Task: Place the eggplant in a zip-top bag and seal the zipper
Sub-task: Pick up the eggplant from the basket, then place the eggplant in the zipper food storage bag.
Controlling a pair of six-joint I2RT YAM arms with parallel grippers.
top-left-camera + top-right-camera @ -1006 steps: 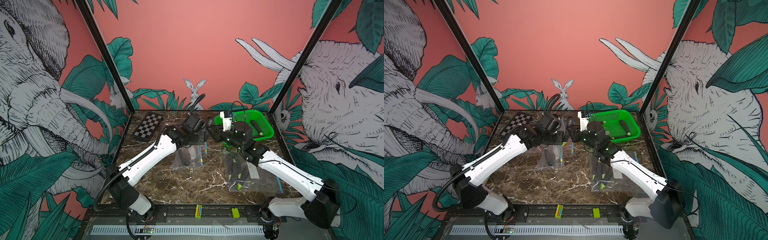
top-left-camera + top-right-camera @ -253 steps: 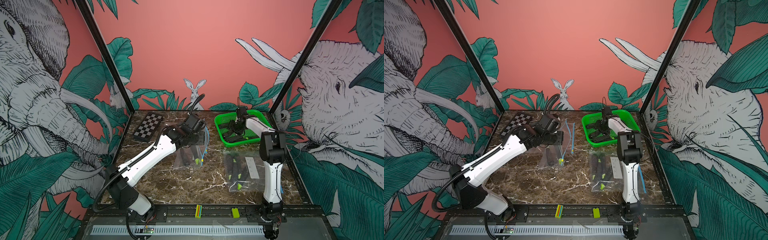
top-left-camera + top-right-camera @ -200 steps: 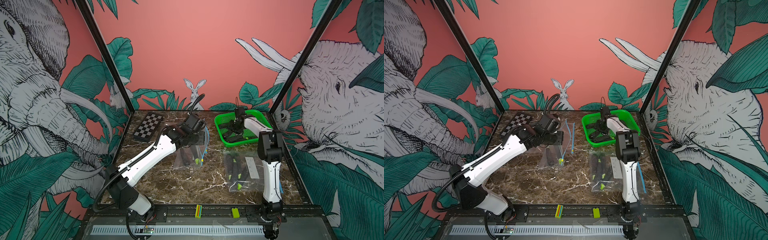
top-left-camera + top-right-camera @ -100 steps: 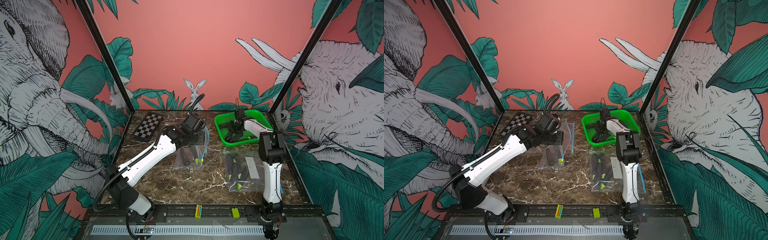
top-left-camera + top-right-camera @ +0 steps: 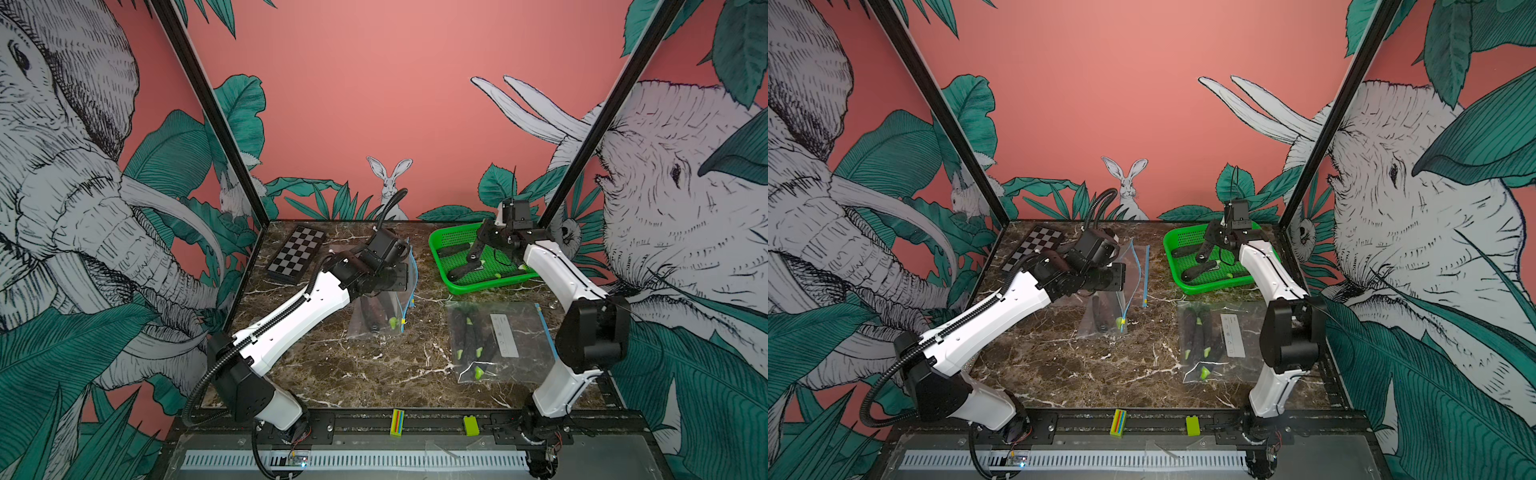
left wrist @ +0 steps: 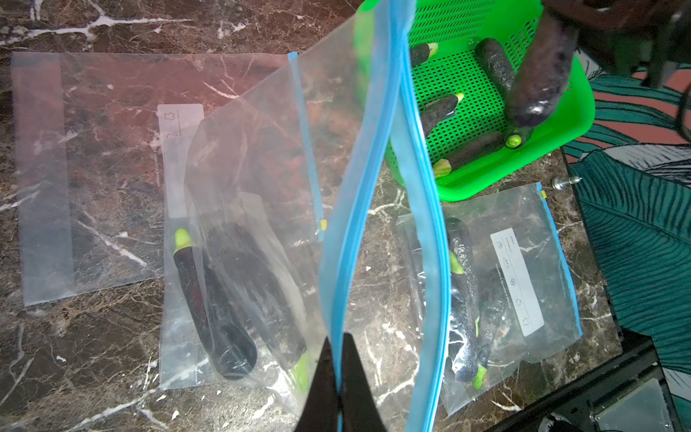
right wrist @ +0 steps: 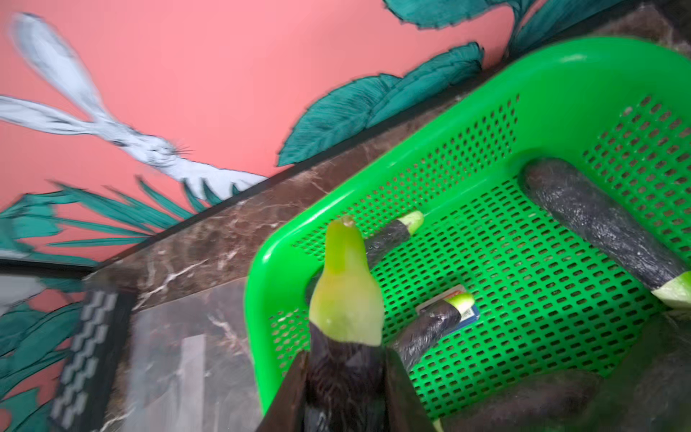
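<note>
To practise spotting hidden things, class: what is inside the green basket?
Several dark eggplants lie in the green basket, one over a small card. The right tool grips a lifted eggplant over it. Part of the card and the floor beneath the eggplants are covered.

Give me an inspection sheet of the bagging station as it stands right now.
Surface: marble table, no spills seen.
Job's things: open bag already holds eggplants; filled bag lies flat; green basket holds more.
Clutter: checkerboard at the back; empty bag lying flat.
Grippers: left gripper shut on the open bag's rim; right gripper shut on an eggplant over the basket.
Cables: conduit loops off the left arm's base.
Surroundings: mural walls, black frame posts, front rail with two small blocks.
</note>
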